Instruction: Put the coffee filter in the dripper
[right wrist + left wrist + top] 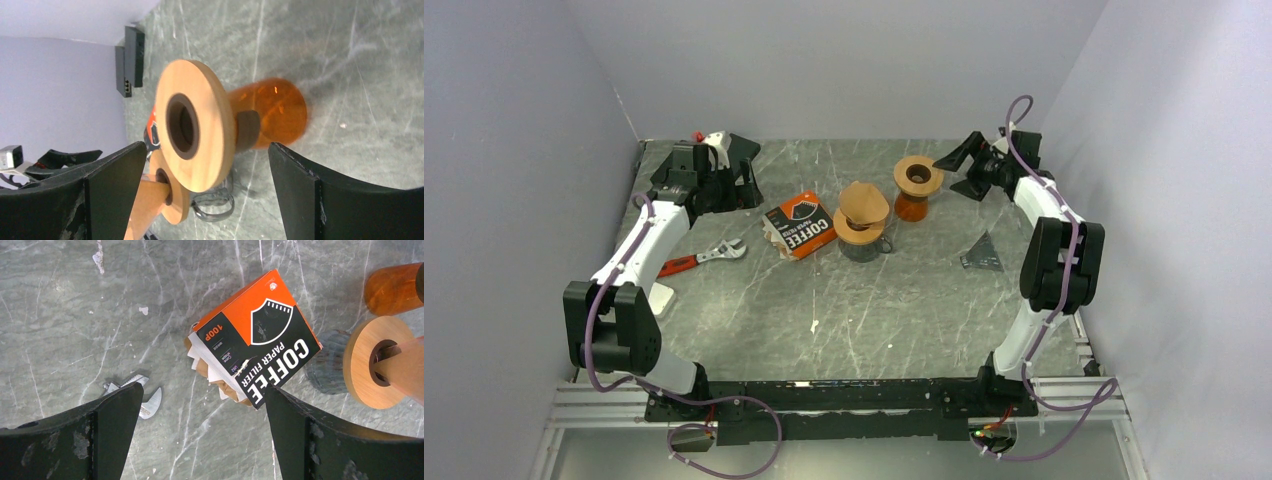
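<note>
Both of my grippers are empty here. My left gripper (201,390) is spread wide, up in the air to the left of the filter box (255,340), which lies flat on the tabletop (904,300) near the middle. The box's end flap is torn open and a few paper filters (215,372) are poking out of it (brown and white ones, still tucked inside). An adjustable wrench (704,258) lies at about 8 o'clock from the box, well apart.

My right gripper (207,147) is also wide open. It's at roughly 3 o'clock from the orange dripper (917,188), near it but not touching. That dripper stands upright with its wooden collar on top.

A second dripper (862,232) on a dark glass base sits at 7 o'clock from the orange one, just beside the box. There's a tan cone (864,200) on its collar; it might be a filter, but I can't tell from these angles.
</note>
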You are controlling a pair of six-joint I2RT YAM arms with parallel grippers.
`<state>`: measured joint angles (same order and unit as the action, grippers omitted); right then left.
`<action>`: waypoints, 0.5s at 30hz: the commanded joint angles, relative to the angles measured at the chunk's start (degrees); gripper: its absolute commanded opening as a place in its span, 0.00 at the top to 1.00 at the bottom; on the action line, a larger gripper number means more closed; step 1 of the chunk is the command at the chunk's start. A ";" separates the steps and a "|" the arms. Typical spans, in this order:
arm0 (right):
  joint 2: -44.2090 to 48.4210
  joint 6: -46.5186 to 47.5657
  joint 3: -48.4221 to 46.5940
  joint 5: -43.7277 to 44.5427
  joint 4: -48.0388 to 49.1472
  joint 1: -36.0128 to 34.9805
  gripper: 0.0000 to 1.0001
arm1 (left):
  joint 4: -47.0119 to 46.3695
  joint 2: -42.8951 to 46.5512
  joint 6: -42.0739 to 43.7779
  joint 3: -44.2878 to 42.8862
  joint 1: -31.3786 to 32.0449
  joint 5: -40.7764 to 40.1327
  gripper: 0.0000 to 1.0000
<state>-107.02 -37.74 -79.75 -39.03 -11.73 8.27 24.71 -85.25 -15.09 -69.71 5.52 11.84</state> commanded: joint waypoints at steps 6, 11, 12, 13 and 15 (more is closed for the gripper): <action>-4.95 -6.25 -9.79 -3.95 7.78 0.51 0.04 | -0.94 -0.19 0.45 -0.92 -0.16 0.83 0.02; -11.98 -13.23 -14.65 -5.78 12.19 1.10 0.07 | -0.92 -0.35 0.59 -0.96 -0.16 0.74 0.02; -13.37 -14.92 -14.99 -6.20 13.95 1.25 0.08 | -0.88 -0.42 0.59 -1.02 -0.16 0.69 0.02; -14.66 -16.85 -15.26 -6.64 15.64 1.37 0.08 | -0.79 -0.48 0.67 -1.10 -0.16 0.66 0.02; -17.98 -19.19 -16.35 -7.40 18.18 1.48 0.12 | -0.77 -0.36 0.73 -1.00 -0.16 0.54 0.02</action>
<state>-120.44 -49.32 -92.97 -43.79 -1.13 9.02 24.71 -85.41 -15.09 -69.71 5.52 12.01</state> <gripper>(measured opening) 0.909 0.977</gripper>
